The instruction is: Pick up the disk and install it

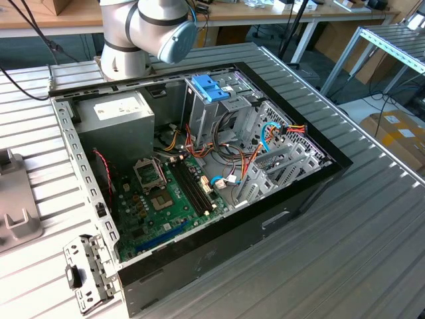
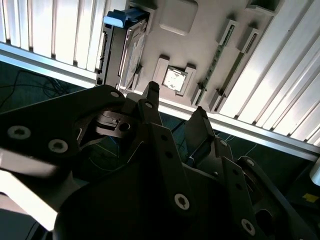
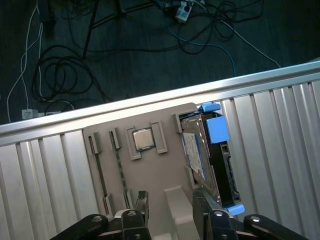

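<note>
In the first wrist view the gripper (image 3: pixel 169 216) hangs over a grey parts tray (image 3: pixel 165 172) with its fingers (image 3: pixel 204 210) apart and nothing between them. One finger sits close to the near end of the disk (image 3: pixel 221 165) without closing on it.

The disk stands on its long edge in a slot at one side of that tray. Its silver body is framed by a black carrier (image 3: pixel 217 129), with a blue tab at the far end. Just beside it a processor chip (image 3: pixel 143 139) lies flat in its own recess.

I judge the disk dense and stiff for its size, with smooth metal faces that could slip, and sensitive to knocks. The safest hold is probably across its two broad faces near the middle of its length, so it lifts level. The blue plastic looks thin and likely to flex, so it is a poor place to pinch.

In the exterior view the arm (image 1: pixel 149 30) reaches away past the open computer case (image 1: pixel 279 219) — inside it a metal drive cage (image 1: pixel 219 116) stands under a light-blue bracket (image 1: pixel 210 87)
</note>
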Tool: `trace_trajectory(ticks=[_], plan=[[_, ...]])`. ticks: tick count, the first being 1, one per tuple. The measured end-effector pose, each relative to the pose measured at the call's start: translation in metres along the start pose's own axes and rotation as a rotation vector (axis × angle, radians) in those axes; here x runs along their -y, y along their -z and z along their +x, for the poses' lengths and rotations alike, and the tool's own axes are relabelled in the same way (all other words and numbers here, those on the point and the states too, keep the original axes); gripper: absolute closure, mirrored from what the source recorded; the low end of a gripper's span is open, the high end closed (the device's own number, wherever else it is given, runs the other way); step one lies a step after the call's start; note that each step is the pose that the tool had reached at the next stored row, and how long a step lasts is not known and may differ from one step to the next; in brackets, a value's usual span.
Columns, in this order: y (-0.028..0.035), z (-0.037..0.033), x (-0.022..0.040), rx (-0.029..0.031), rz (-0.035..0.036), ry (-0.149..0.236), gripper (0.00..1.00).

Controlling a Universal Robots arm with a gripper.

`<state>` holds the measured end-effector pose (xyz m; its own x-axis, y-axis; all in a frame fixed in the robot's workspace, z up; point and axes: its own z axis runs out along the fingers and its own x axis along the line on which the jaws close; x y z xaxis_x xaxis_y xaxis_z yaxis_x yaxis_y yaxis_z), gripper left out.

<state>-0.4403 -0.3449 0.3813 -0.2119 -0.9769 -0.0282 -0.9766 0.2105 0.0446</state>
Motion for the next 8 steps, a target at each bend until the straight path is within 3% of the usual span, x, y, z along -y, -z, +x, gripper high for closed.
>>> trace_trajectory(ticks=[8], plan=[[-0.0007,-0.0022,-0.0005,0.0006,-0.0002,0.0,0.52]])
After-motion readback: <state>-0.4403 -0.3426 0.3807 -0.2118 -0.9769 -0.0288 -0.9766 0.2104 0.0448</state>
